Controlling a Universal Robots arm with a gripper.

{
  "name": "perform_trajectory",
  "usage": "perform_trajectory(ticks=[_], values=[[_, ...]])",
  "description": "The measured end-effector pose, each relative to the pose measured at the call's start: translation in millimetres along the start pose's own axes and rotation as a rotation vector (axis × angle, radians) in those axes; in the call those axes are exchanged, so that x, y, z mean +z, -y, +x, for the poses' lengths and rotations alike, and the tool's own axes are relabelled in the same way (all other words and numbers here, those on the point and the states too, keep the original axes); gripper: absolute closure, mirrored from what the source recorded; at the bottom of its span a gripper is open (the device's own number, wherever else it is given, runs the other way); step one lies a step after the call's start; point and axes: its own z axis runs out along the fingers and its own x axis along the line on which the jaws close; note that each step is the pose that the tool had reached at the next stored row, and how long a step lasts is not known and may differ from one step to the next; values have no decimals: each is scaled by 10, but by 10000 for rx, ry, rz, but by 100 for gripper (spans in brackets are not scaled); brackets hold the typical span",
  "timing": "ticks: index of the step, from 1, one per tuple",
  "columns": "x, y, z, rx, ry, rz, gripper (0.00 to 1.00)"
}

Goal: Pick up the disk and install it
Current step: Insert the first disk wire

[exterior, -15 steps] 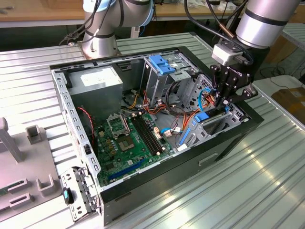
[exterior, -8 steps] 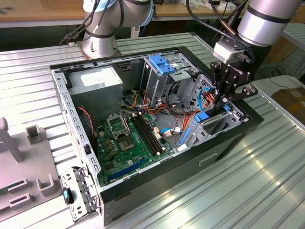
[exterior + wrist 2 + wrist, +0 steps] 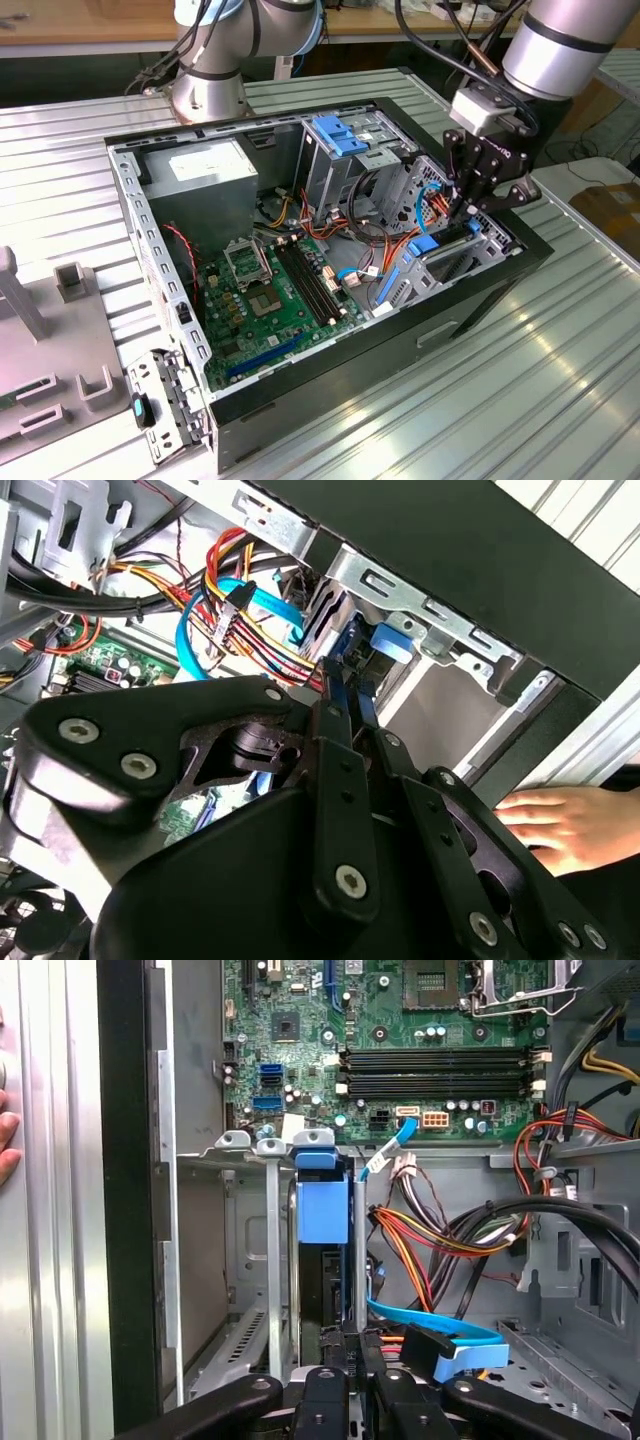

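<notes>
End effector clamped on disk's edge, tight between drive-bay walls.

The open computer case lay on the worktop. Inside it, the motherboard covered the floor, with the power supply in the far corner toward the exterior view's left. The drive cage stood along the case's wall at the exterior view's right, and the gripper hung directly above it. The disk sat on edge in the cage's slot, with cables just beside it.
</notes>
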Motion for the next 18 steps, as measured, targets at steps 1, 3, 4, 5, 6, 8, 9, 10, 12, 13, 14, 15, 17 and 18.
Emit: perform_trajectory(ticks=[1, 3, 4, 5, 6, 8, 9, 10, 12, 13, 14, 15, 17, 18], values=[[0, 0, 4, 0, 1, 0, 84], [0, 0, 10, 0, -1, 0, 84], [1, 0, 14, 0, -1, 0, 84], [1, 0, 20, 0, 1, 0, 84], [2, 0, 31, 0, 0, 1, 84], [2, 0, 33, 0, 0, 1, 84], [3, 0, 33, 0, -1, 1, 84], [11, 0, 33, 0, 1, 0, 84], [26, 0, 33, 0, -2, 0, 84], [30, 0, 33, 0, -1, 0, 84], [33, 0, 33, 0, -1, 0, 84], [35, 0, 33, 0, -1, 1, 84], [41, -1, 34, 0, 1, 0, 84], [43, -1, 35, 1, 11, 0, 84]])
